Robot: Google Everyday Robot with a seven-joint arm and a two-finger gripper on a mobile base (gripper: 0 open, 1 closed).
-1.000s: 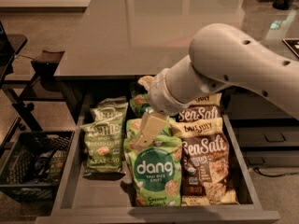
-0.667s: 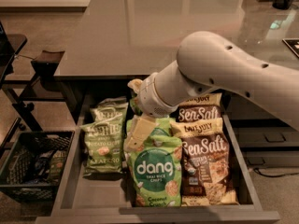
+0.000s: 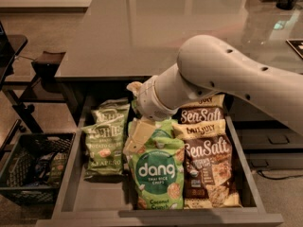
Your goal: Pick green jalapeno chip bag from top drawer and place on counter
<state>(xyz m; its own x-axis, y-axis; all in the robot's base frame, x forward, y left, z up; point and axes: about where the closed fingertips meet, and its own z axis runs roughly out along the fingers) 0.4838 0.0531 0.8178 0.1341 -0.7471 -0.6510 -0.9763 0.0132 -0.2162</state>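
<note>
In the left row of the open top drawer (image 3: 72, 174), the green jalapeno chip bag (image 3: 105, 143) lies flat, lettered "POTATO CHIPS" and "JALAPENO". Just to its right the gripper (image 3: 138, 137) hangs over the far end of a "dang" Thai Rice Chips bag (image 3: 156, 171); it is open. "Sea Salt" bags (image 3: 207, 162) fill the right row. The counter (image 3: 142, 32) lies beyond.

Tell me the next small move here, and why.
Probably slide the gripper sideways over the jalapeno chip bag. It hangs above the dang bag in the middle row of the drawer, beside the target rather than over it.
</note>
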